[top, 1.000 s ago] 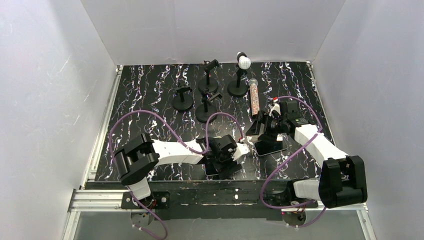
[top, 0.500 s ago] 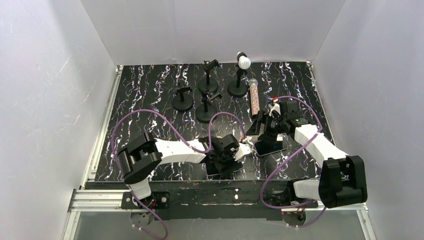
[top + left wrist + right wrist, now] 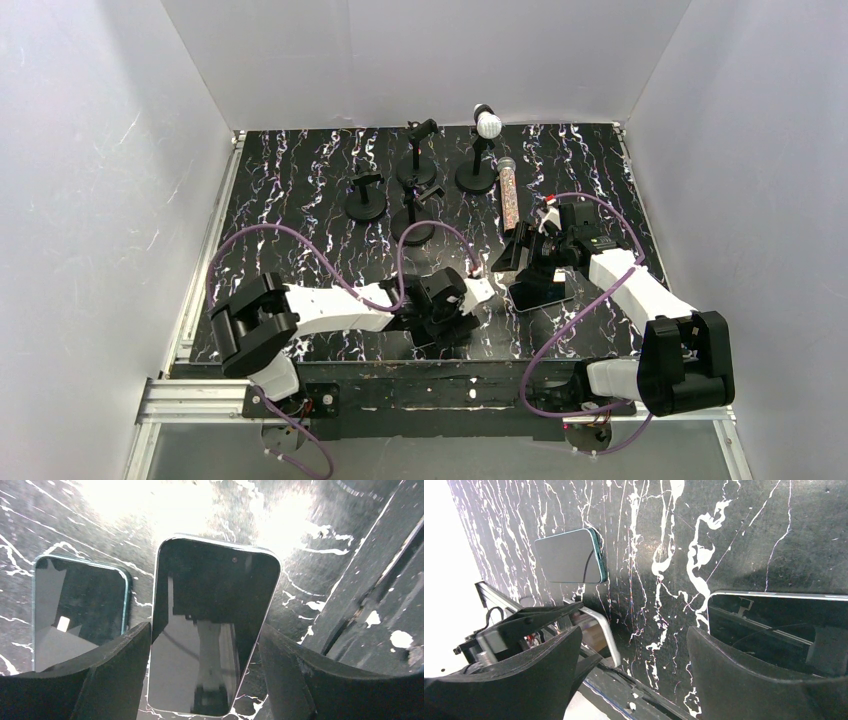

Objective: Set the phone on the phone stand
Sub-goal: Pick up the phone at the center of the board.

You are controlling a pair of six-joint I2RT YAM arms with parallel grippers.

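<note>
Dark glossy phone flat between spread fingers of left gripper, table edge beside. Right gripper spread, unladen.

I see plain white walls boxing in three sides, a black white-veined marble tabletop, an aluminium rail on its near edge, and bright glare.

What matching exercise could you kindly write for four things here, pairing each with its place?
1. silver-edged black phone
2. teal-edged black phone
3. white-headed microphone
4. glittery microphone

A. lying flat, far side of the black marbled table
B. held in a black round-based stand
C. between the fingers of the left gripper
D. just outside those fingers

Pairs: 1-C, 2-D, 3-B, 4-A
</note>
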